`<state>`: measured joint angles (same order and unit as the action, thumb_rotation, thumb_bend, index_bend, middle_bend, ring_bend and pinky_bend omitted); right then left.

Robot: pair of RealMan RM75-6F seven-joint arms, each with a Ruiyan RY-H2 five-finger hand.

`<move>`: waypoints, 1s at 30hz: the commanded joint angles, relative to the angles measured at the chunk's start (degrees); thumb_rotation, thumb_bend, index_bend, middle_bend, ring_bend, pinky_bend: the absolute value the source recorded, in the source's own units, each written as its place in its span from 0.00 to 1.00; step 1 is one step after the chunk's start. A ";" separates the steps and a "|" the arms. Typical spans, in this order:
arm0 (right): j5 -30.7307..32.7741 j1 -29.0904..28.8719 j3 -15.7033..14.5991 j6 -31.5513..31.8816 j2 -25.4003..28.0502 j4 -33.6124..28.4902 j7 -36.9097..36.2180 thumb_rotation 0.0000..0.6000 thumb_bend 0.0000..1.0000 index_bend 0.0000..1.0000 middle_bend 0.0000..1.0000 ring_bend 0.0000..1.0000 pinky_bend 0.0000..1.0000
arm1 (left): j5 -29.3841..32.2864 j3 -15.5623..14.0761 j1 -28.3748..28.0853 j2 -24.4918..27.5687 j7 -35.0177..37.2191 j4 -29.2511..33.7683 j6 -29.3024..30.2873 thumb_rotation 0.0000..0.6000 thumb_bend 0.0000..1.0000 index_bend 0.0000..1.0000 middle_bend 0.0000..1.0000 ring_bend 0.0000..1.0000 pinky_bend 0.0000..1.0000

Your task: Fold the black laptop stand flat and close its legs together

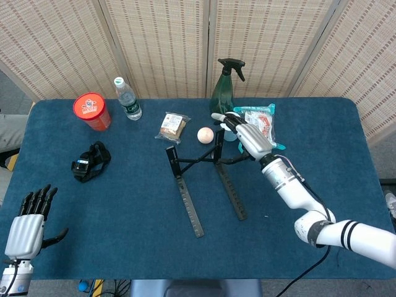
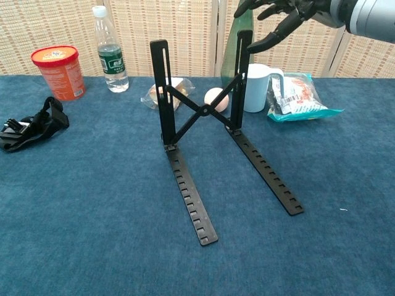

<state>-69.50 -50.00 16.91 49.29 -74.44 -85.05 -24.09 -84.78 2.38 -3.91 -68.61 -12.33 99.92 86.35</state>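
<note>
The black laptop stand (image 1: pixel 187 201) stands unfolded in the middle of the blue table. In the chest view the stand (image 2: pixel 192 205) has two uprights joined by a crossed brace, and its two notched legs are splayed apart toward me. My right hand (image 1: pixel 249 137) hovers at the top of the right upright. In the chest view this hand (image 2: pixel 285 15) has its fingers apart and slightly curled, holding nothing, with the thumb close beside the upright's tip. My left hand (image 1: pixel 28 224) is low at the near left table edge, fingers spread and empty.
Behind the stand are a snack packet (image 1: pixel 172 126), a pale ball (image 2: pixel 215 98), a white cup (image 2: pixel 259 87), a green spray bottle (image 1: pixel 224 90) and a snack bag (image 2: pixel 299 95). A red canister (image 1: pixel 92 111), a water bottle (image 1: pixel 127 99) and a black strap bundle (image 1: pixel 90 162) lie to the left.
</note>
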 commanded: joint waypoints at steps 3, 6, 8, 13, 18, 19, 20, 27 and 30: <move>0.49 -1.33 1.99 -6.00 -1.00 4.30 -8.91 1.00 0.00 0.13 0.26 0.08 0.13 | 0.06 0.01 -0.12 -0.04 -0.21 0.19 -0.17 1.00 0.15 0.02 0.00 0.00 0.00; 0.29 -1.96 2.30 -8.64 -1.79 5.92 -12.49 1.00 0.00 0.13 0.26 0.08 0.13 | -0.04 -0.03 -0.13 -0.05 -0.42 0.32 -0.11 1.00 0.15 0.02 0.00 0.00 0.00; -0.37 -2.27 2.37 -10.09 -2.20 6.86 -14.82 1.00 0.00 0.13 0.26 0.08 0.13 | -0.06 -0.07 -0.06 0.06 -0.54 0.46 0.00 1.00 0.15 0.02 0.00 0.00 0.00; -2.97 -2.33 2.77 -12.88 -2.15 7.36 -22.71 1.00 0.00 0.13 0.27 0.08 0.13 | -0.08 -0.08 0.11 0.34 -0.82 0.84 0.34 1.00 0.15 0.02 0.00 0.00 0.00; -8.73 -1.47 2.20 -13.15 -0.93 6.76 -32.96 1.00 0.00 0.13 0.28 0.09 0.14 | -0.24 -0.09 -0.02 0.38 -1.14 1.15 0.26 1.00 0.15 0.02 0.00 0.00 0.00; -10.04 -1.26 1.83 -13.01 -0.50 6.47 -34.95 1.00 0.00 0.13 0.28 0.10 0.15 | -0.27 -0.08 -0.05 0.38 -1.18 1.17 0.24 1.00 0.15 0.02 0.00 0.00 0.00; -11.94 -0.98 1.17 -12.65 0.15 6.10 -37.39 1.00 0.00 0.13 0.28 0.10 0.15 | -0.31 -0.09 -0.09 0.39 -1.24 1.21 0.20 1.00 0.15 0.02 0.00 0.00 0.00; -22.14 1.79 -4.51 -5.91 5.21 2.97 -47.96 1.00 0.00 0.13 0.27 0.13 0.18 | -0.56 -0.14 -0.15 0.57 -1.16 1.33 0.22 1.00 0.15 0.02 0.00 0.00 0.00; -25.39 3.26 -6.92 -1.79 8.03 1.33 -51.84 1.00 0.00 0.13 0.27 0.13 0.19 | -0.71 -0.13 -0.25 0.71 -1.36 1.50 0.19 1.00 0.15 0.02 0.00 0.00 0.00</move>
<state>-92.06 -48.31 12.33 44.34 -68.93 -82.02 -73.21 -85.48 2.25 -4.15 -67.92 -13.68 101.40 86.54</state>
